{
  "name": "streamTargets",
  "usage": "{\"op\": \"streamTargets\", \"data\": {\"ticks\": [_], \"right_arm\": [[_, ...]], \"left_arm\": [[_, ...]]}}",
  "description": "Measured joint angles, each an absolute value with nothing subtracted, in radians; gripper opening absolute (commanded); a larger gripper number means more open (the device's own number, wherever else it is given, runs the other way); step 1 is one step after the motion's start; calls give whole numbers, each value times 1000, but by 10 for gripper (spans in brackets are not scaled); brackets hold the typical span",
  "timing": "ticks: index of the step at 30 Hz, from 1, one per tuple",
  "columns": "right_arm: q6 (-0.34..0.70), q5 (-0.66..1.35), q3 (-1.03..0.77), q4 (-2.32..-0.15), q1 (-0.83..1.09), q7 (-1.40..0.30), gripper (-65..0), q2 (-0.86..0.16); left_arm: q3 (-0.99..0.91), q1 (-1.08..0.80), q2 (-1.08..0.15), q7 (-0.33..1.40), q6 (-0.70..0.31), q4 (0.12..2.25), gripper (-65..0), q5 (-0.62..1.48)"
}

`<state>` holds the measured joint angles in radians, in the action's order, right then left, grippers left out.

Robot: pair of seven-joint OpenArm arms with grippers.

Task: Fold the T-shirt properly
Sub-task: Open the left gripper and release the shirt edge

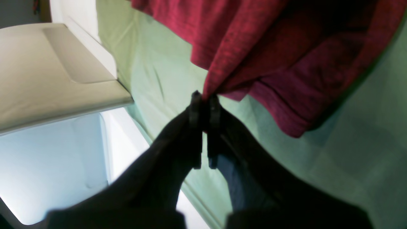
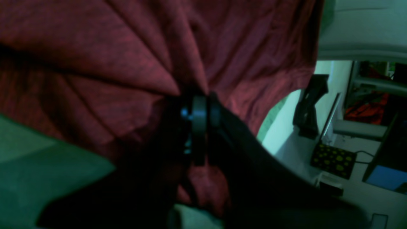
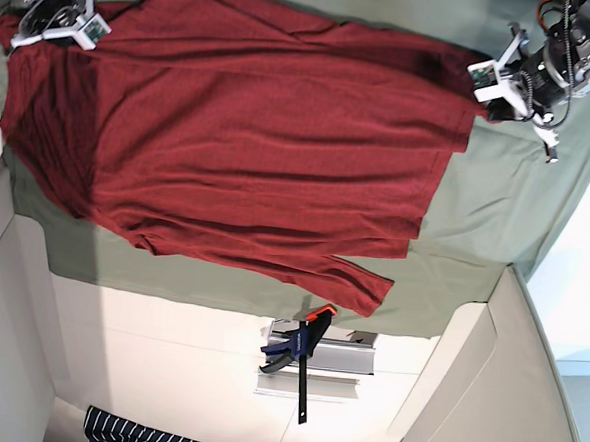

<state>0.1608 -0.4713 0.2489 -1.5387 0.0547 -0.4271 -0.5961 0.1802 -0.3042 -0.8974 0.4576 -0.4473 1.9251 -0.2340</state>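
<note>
A dark red T-shirt lies spread on the green cloth, its upper edge held by both arms; its lower edge and a sleeve rest on the cloth. My left gripper is shut on a pinched corner of the shirt, seen at the base view's upper right. My right gripper is shut on a bunch of red fabric whose folds fan out from the fingers; it sits at the upper left of the base view.
Cream-coloured panels border the green cloth on its lower side, with a clamp fixed there. A striped garment lies at the bottom. A white panel stands close to my left gripper.
</note>
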Motion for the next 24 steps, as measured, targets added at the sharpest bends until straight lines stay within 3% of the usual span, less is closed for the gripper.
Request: {"op": "streamTargets", "data": {"ticks": [4, 7, 8, 10, 21, 22, 24], "right_arm": [[161, -471, 249, -1539, 55, -427, -650, -596], [161, -471, 249, -1539, 55, -427, -650, -596], [161, -471, 249, -1539, 55, -427, -650, -596], [161, -471, 249, -1539, 55, -427, -650, -596], [157, -471, 249, -1539, 55, -427, -650, -596], [141, -471, 249, -1539, 55, -426, -604, -596], [90, -491, 249, -1540, 55, -426, -390, -596]], "left_arm": [[180, -304, -898, 447, -338, 1892, -650, -235], [180, -302, -897, 440, -310, 1889, -458, -247], [181, -299, -897, 437, -289, 1889, -433, -246], [181, -284, -895, 429, -232, 1889, -432, -247], [181, -263, -895, 426, -184, 1889, -432, -238], [181, -263, -895, 426, -183, 1889, -432, -233], [181, -263, -895, 426, -183, 1889, -432, -211]]}}
